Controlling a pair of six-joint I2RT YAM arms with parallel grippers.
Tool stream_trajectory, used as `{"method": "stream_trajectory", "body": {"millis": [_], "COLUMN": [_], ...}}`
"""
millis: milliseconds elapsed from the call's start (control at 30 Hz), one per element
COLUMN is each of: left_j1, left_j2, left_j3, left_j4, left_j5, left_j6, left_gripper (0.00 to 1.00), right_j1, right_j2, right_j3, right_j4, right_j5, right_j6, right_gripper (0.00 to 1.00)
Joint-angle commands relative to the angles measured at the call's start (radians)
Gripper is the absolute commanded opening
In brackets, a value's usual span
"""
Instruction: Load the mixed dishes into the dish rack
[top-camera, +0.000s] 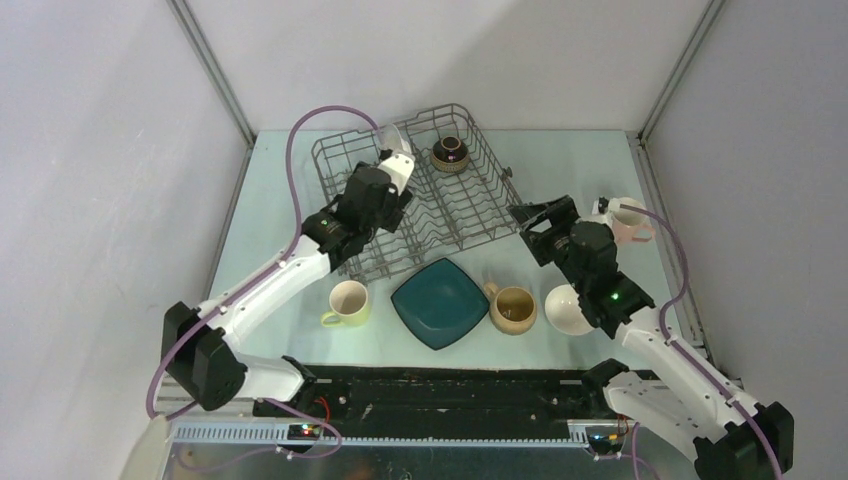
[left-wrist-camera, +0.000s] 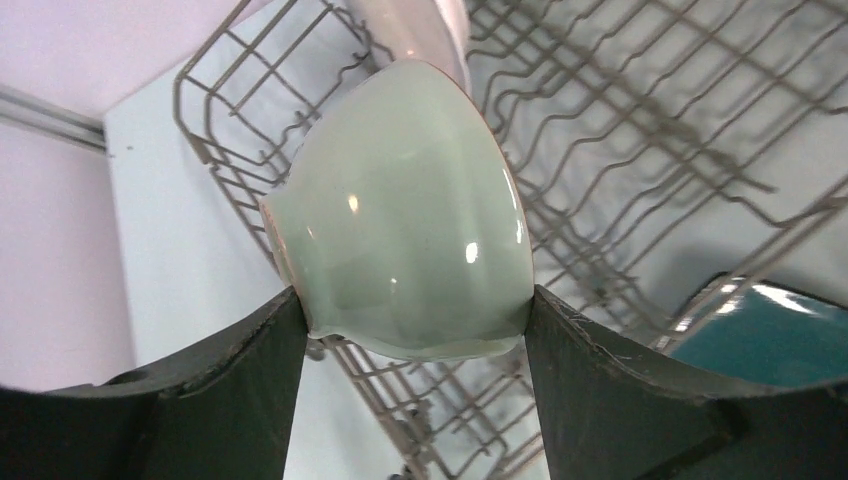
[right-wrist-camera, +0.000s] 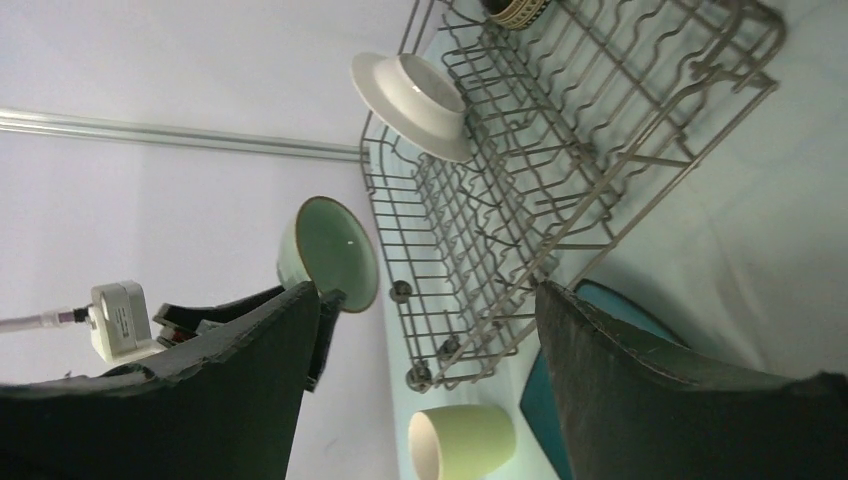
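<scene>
Left pincer (left-wrist-camera: 412, 305) clamped across pale green bowl (left-wrist-camera: 400, 230), over dish rack (left-wrist-camera: 620, 150).
Glazed, tapering sides: may slip; could knock white plate (right-wrist-camera: 405, 95) on lowering.

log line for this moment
left gripper: shut on pale green bowl, over dish rack | right gripper: open, empty | racked: brown bowl, white plate

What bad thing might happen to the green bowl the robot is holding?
The left gripper pinches the green bowl only by its shiny sides, so it might slip and drop onto the dish rack. The white plate leans in the rack beyond it, so the bowl could bump it.
</scene>
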Motion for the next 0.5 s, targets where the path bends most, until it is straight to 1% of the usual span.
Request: {"method": "stream_trajectory", "body": {"millis": [0,100,133,333,400,467], "left_j1": [0.051,0.109,0.117,0.156,0.178,0.195], "left_j2": [0.021,0.05,0.07,0.161,0.182,0.193], "left_j3": [0.02,0.032,0.037,0.067,0.085,0.084], "left_j4": [0.151,0.145,0.138,0.172,0.157,0.138], "left_j5": [-0.044,0.088,0.106,0.05,0.062,0.112], "left_j6": [0.209,0.282,0.324,0.471,0.529,0.595], "left_gripper": [0.0,0.0,0.0,0.0,0.0,0.0], "right_j1": [-0.023,-0.044,-0.054,-0.082,-0.092,-0.102], "right_j2": [-0.022,-0.032,-0.035,-0.049,-0.052,-0.054], "right_j3": [0.039,0.039,0.039,0.039,0.039,0.039], "right_j4": [-0.051,-0.057,-0.061,-0.078,-0.079,-0.081], "right_j5": [0.023,-0.011,-0.015,-0.032,-0.043,-0.052], "right_j6": [-0.1,-0.125,-0.129,-0.141,-0.145,-0.146], "right_gripper": [0.81,0.81,0.81,0.8,0.8,0.8]}}
